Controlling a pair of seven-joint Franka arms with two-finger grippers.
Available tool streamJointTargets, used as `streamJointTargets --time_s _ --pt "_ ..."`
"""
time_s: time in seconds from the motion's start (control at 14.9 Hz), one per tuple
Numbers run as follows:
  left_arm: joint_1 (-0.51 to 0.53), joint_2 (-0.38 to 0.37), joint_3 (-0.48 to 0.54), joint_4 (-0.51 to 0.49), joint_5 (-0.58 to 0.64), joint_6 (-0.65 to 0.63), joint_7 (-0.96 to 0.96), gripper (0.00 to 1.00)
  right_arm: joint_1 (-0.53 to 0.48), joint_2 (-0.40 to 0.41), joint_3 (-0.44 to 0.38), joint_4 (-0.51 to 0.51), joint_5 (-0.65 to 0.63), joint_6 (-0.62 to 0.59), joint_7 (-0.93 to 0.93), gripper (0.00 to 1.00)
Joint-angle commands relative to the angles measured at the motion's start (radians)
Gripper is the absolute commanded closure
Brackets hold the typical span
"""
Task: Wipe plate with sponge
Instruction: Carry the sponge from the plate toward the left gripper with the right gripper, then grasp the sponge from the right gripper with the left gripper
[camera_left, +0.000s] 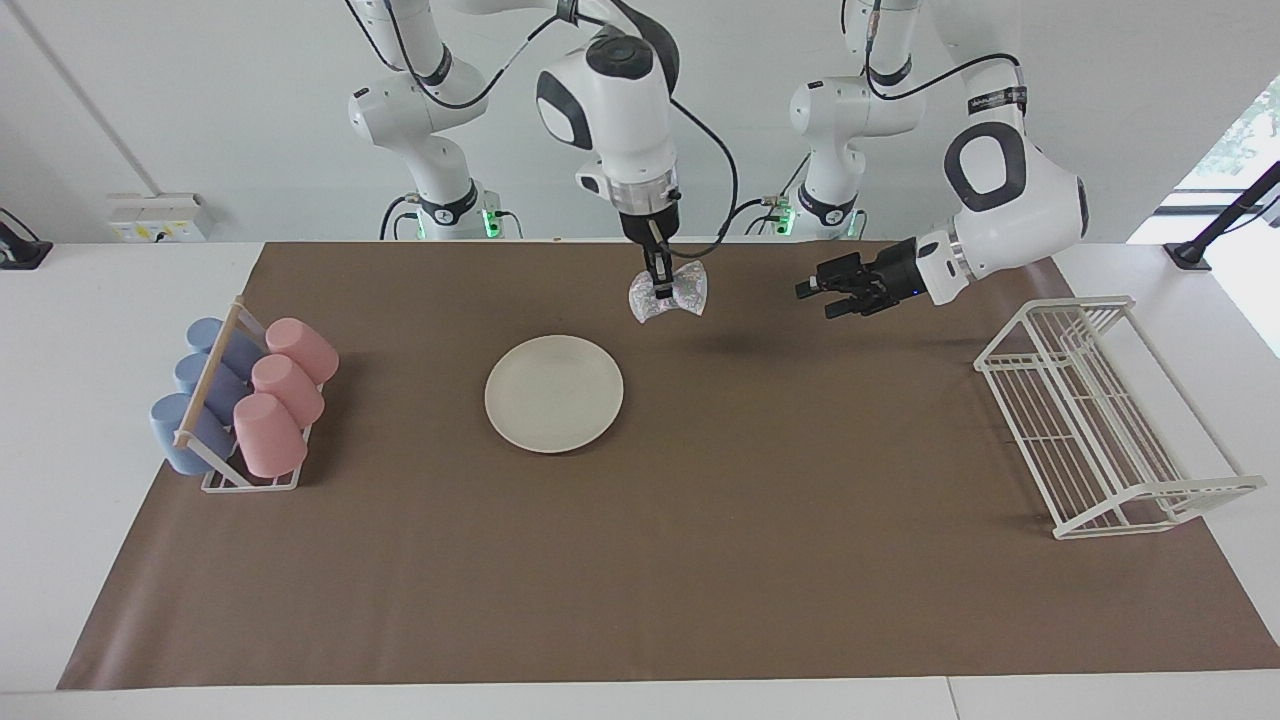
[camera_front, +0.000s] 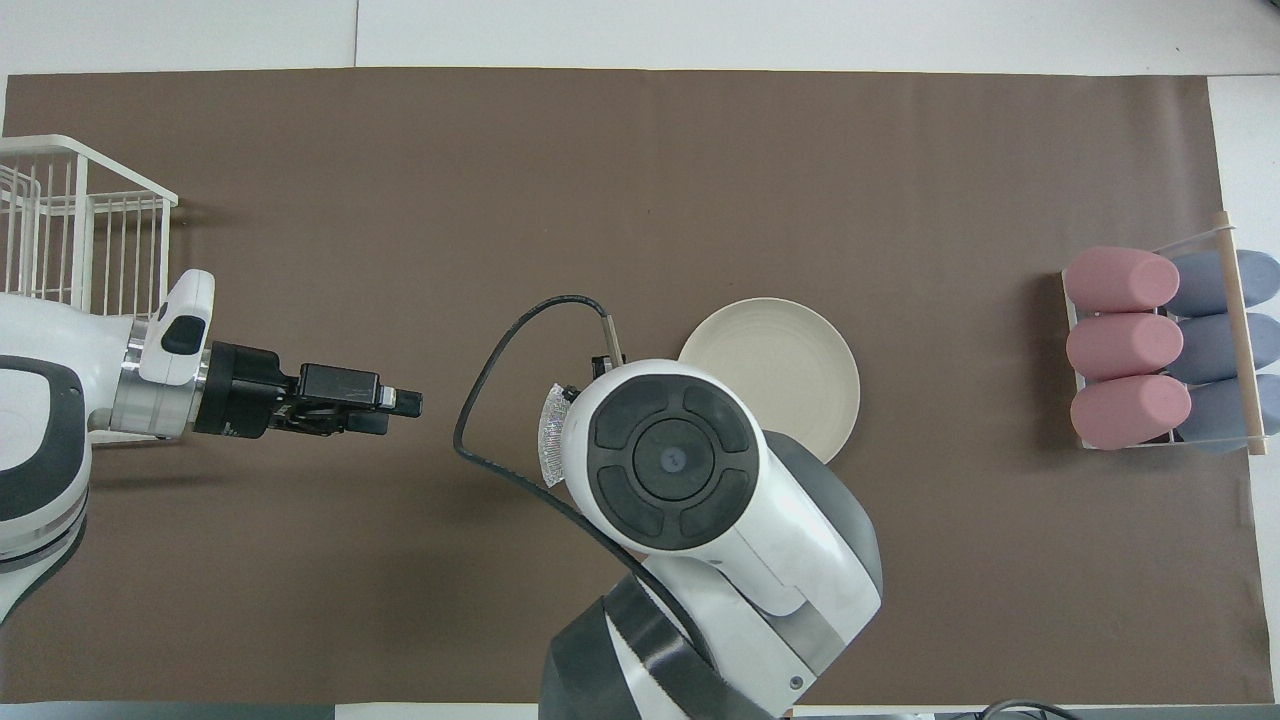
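so the right arm's two-finger gripper hangs up in the air over the bare brown mat, out past the plate's rim toward the left arm's end. its fingers are pinched together on the middle of the sponge, a small silvery-grey glittery mesh scrubber pad that flares out on both sides of the pinch like a bow tie. from overhead the arm's wrist covers nearly all of it, only a sliver of mesh pokes out.

the left arm's gripper is moving through the air over the mat too, toward the right gripper. its fingers look spread apart with nothing between them.

a bit farther from the robots, the round cream-white shallow dinner plate lies flat on the brown paper mat, nothing on it, nothing touching it. well off at the right arm's end of the table there's a little rack of pink and blue cups lying on their sides.

my read: the sponge is off the plate and well clear of it, so this is either a gap between strokes or the wipe winding down, can't tell which. if there's more wiping to do, the right arm needs to swing over the plate and come down until the mesh presses on the surface. otherwise it just needs somewhere on the mat to drop the pad.
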Motion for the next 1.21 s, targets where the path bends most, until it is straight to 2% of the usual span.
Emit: streamJointTargets --time_s 0.0,0.2,0.47,0.6,0.8,1.14 --pt "-0.008 0.012 0.010 -0.002 -0.138 -0.074 0.054 0.00 -0.002 0.040 0.002 0.054 -0.030 -0.030 0.019 1.00" --pt "-0.011 0.015 0.010 -0.003 -0.226 -0.148 0.055 0.00 0.000 0.039 0.002 0.054 -0.030 -0.034 0.019 1.00" --pt "-0.101 0.047 0.008 0.000 -0.327 -0.049 0.076 0.00 -0.002 0.037 0.002 0.049 -0.030 -0.031 0.019 1.00" --pt "-0.130 0.079 0.008 0.006 -0.342 -0.016 0.116 0.00 0.000 0.037 0.002 0.048 -0.030 -0.033 0.019 1.00" --pt "-0.185 0.081 0.008 0.006 -0.345 0.042 0.115 0.00 0.000 0.037 0.002 0.048 -0.028 -0.030 0.019 1.00" --pt "-0.195 0.078 0.007 0.003 -0.361 0.027 0.081 0.01 -0.002 0.037 0.002 0.048 -0.028 -0.028 0.019 1.00"
